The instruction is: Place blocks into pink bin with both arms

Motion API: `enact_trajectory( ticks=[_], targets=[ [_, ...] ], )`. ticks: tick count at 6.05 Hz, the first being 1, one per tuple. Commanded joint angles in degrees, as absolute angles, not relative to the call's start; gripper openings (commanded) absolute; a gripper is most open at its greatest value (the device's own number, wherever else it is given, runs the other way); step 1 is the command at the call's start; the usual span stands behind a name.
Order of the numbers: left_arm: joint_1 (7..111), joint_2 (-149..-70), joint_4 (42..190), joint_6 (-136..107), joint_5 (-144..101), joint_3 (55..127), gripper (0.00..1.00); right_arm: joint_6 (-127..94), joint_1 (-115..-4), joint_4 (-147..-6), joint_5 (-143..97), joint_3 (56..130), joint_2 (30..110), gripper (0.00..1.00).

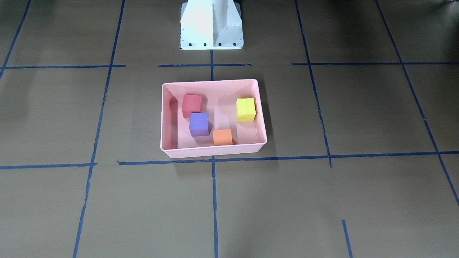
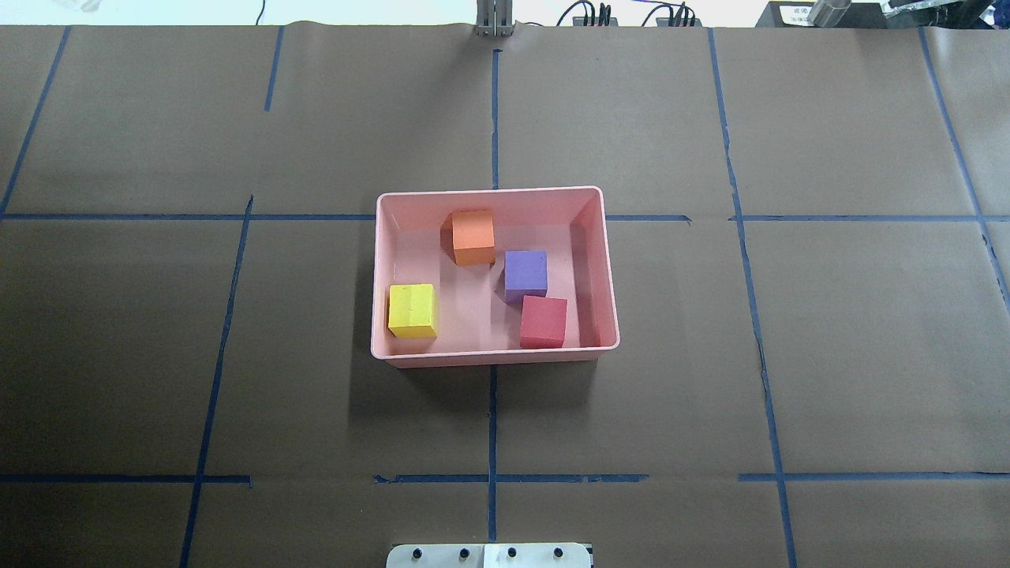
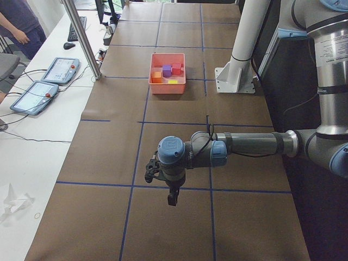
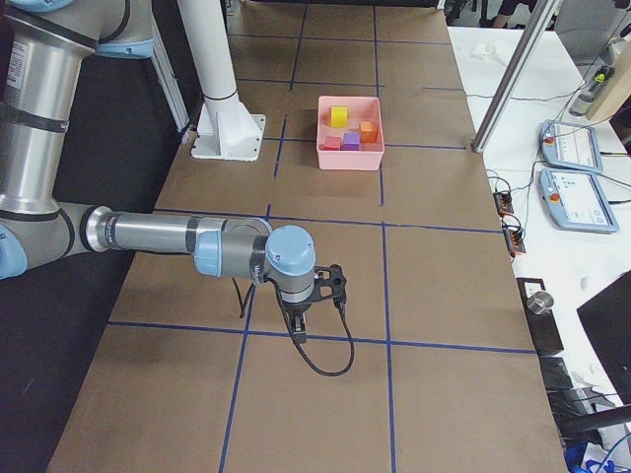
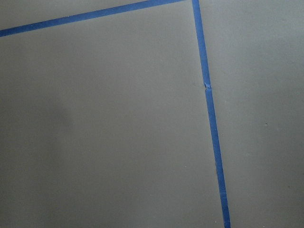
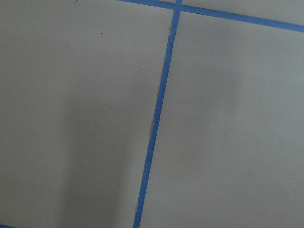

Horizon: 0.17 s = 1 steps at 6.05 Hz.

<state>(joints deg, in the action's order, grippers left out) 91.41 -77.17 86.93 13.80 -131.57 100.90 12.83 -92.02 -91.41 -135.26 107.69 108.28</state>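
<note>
The pink bin [image 1: 211, 82] [image 2: 489, 192] stands at the table's middle. Inside it lie the red block [image 1: 192, 105] [image 2: 544, 321], purple block [image 1: 199, 124] [image 2: 526, 274], yellow block [image 1: 245, 109] [image 2: 412, 310] and orange block [image 1: 222, 137] [image 2: 473, 237]. Both arms are far from the bin, near the table's ends. The left gripper [image 3: 171, 198] shows only in the exterior left view and the right gripper [image 4: 299, 330] only in the exterior right view. I cannot tell whether either is open or shut. Both wrist views show only brown paper and blue tape.
The white pedestal base [image 1: 211, 25] [image 2: 489, 554] stands behind the bin. Blue tape lines grid the brown paper. Beside the table are a metal post [image 3: 81, 38], control tablets [image 3: 60, 69] [image 4: 570, 146] and a person [image 3: 22, 22].
</note>
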Motion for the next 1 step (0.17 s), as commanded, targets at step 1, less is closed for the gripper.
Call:
enact_trajectory(
  ticks=[1],
  targets=[
    [91.4,-77.2,86.8,13.8,-131.6,100.9,1.0,12.8,-92.0,-91.4,-135.3,107.7,108.3,1.0]
  ],
)
